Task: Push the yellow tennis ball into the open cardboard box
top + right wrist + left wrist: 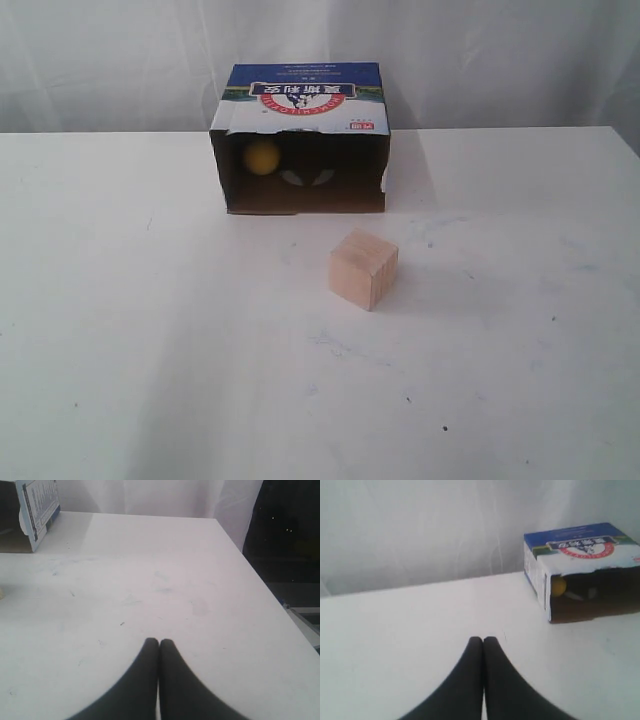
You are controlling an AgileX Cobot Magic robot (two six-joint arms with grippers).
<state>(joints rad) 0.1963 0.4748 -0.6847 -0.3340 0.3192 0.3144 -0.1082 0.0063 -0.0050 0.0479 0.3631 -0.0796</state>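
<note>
The ball (262, 157) sat inside the box (305, 95) at the far edge of the surface (150, 350); the push looked finished. Both the left claw (483, 641) and right claw (159, 642) were clenched, empty.

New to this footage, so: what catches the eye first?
The open cardboard box lies on its side at the far middle of the table, with the yellow tennis ball inside its dark mouth, toward the left. A pale wooden cube stands alone in front of it. The left gripper and right gripper are both shut, holding nothing.
</note>
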